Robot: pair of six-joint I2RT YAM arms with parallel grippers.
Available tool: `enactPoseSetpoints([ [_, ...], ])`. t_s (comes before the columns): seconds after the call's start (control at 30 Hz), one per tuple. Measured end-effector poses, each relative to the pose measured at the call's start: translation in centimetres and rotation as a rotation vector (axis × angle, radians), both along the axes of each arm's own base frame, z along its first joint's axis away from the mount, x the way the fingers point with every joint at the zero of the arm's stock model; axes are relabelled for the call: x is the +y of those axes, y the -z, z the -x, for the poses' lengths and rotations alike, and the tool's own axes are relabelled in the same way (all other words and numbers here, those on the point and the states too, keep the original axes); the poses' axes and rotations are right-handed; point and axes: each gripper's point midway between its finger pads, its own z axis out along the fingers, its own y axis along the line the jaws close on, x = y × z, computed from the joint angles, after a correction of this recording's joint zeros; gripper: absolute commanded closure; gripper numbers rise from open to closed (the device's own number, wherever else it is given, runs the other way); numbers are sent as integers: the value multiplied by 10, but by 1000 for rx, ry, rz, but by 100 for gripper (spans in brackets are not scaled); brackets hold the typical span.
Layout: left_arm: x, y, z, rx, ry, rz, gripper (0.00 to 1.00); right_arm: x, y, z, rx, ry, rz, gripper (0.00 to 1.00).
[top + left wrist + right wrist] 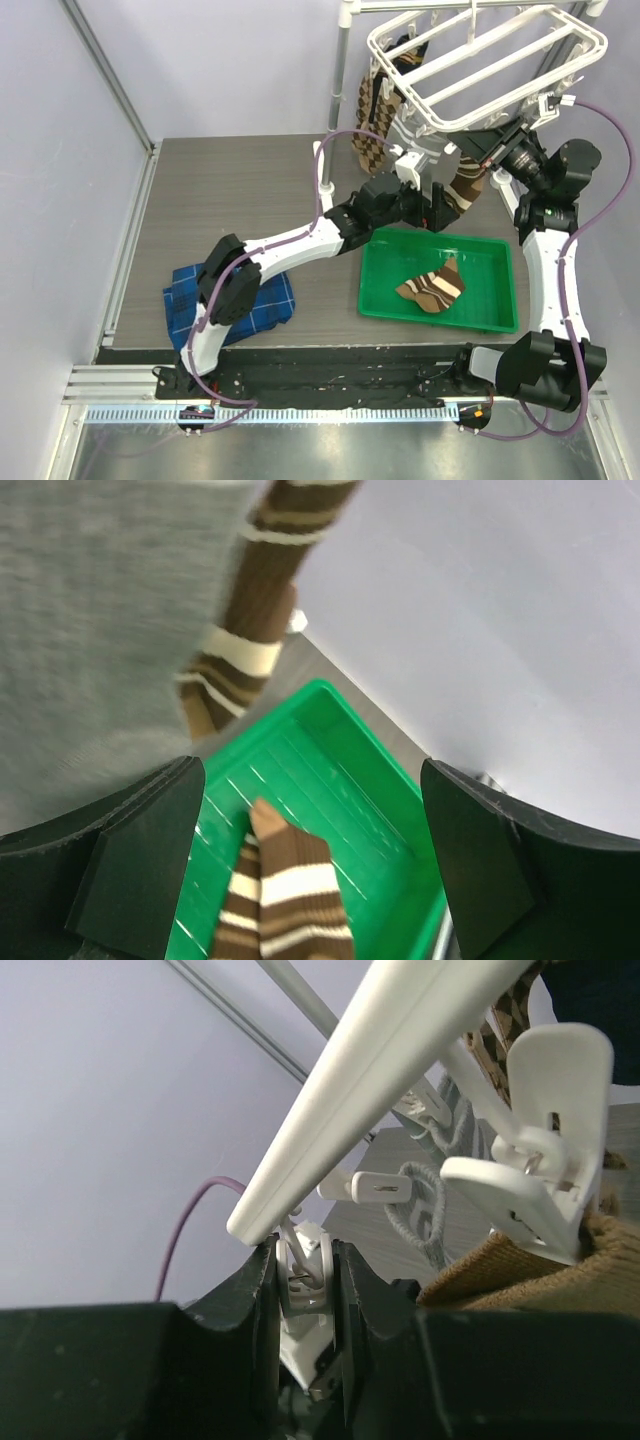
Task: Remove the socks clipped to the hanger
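The right gripper (305, 1290) is up at the large white plastic drying hanger (520, 88), and its fingers are pressed together on a small white plastic clip (303, 1278) under the frame's edge bar; which sock this clip holds, I cannot tell. The left gripper (310, 850) hovers lower, fingers wide apart with nothing between them. The hanging brown sock with cream stripes (255, 620) is just ahead of it, and a blurred grey knitted fabric (90, 630) is close beside it. I think the right fingers should squeeze the clip fully open before any pull, while the left gripper closes low on the sock and draws it straight down, so the frame does not swing. A brown argyle sock (368, 140) is clipped further left. One striped brown sock (430, 288) lies already in the green plastic rectangular tray (490, 295). The tray stands on a dark grey wood-grain table (230, 190), with a folded blue plaid cloth (275, 300) near the left arm's base. Pale lilac walls (60, 150) close the space, and a metal pole (340, 70) stands at the back
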Motion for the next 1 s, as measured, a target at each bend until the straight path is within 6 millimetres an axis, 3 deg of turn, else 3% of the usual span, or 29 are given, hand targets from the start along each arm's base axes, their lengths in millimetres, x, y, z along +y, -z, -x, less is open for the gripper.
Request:
enactPoseSetpoints([
  [0.37, -35, 68, -42, -83, -73, -59, 2, -2, -16, 7, 18, 46, -60, 99],
  [0.47, -42, 77, -49, -104, -106, -64, 0, -2, -19, 10, 19, 56, -69, 99],
  [0.6, -50, 73, -58, -139, -138, -41, 0, -1, -25, 14, 10, 66, -71, 99],
  [1.0, -81, 38, -75, -226, -142, 87, 1, -2, -25, 14, 22, 71, -73, 99],
])
